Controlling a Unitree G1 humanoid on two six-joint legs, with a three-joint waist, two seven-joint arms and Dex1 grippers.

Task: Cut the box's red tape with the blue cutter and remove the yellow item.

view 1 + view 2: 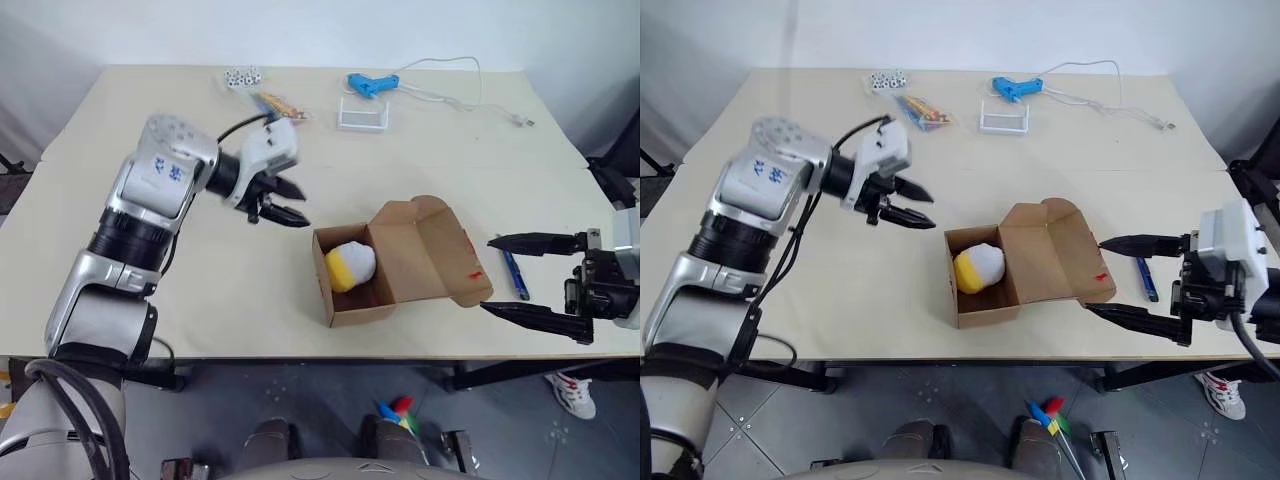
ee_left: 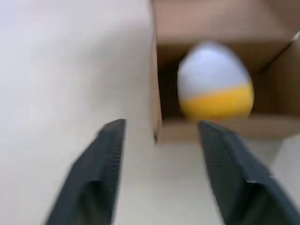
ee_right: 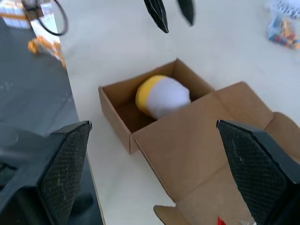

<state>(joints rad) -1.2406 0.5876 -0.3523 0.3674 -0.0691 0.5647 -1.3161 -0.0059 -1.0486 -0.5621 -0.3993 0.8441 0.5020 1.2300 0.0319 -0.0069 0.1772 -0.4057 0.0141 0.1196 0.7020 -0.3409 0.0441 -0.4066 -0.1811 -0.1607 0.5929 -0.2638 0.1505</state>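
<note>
The box (image 1: 355,275) sits open near the front edge of the surface (image 1: 200,270), its lid folded out to the right with the red tape (image 1: 475,274) on the flap. The yellow item (image 1: 349,264), yellow and white, lies inside. The left claw (image 1: 283,201) hovers to the left of the box, fingers apart, empty. The right claw (image 1: 520,277) stands wide apart on the right, empty, with the blue cutter (image 1: 515,273) on the surface between its fingers

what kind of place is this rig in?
Probably a lab or workshop test bench: a plain beige table against a bare wall, a light blue glue gun with white cord, an opened brown cardboard box, and a person's sneaker on the tiled floor.
</note>
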